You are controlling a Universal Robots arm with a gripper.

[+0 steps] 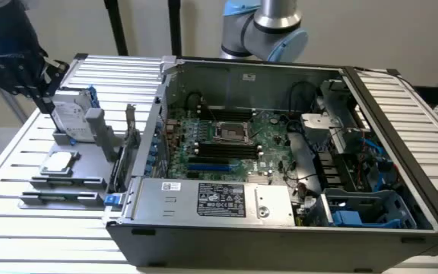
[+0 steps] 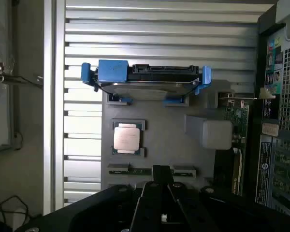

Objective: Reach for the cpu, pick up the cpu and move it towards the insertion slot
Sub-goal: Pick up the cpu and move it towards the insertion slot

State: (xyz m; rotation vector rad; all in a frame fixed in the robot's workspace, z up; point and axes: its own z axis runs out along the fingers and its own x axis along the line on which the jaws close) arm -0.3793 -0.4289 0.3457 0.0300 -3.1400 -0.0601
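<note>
The cpu [image 1: 59, 161] [image 2: 126, 137], a small silver-grey square chip, lies flat in a holder on the grey fixture plate [image 1: 32, 165] at the exterior view's left. The insertion slot [image 1: 232, 132], a shiny-framed square socket with a dark centre, sits on the green board inside the open computer case. High above the fixture, on the near side of the upright hard drive, hangs my black gripper [image 1: 44, 100] [image 2: 162, 170]. It is well clear of the cpu. Its fingers meet at the tips and hold nothing.
An upright silver hard drive in a blue frame [image 1: 73, 117] [image 2: 145, 79] stands just beyond the cpu. A grey block [image 2: 208, 130] and an upright card [image 1: 130, 128] stand between the fixture and the case wall [image 1: 158, 114]. A power supply [image 1: 219, 200] covers the case's near side.
</note>
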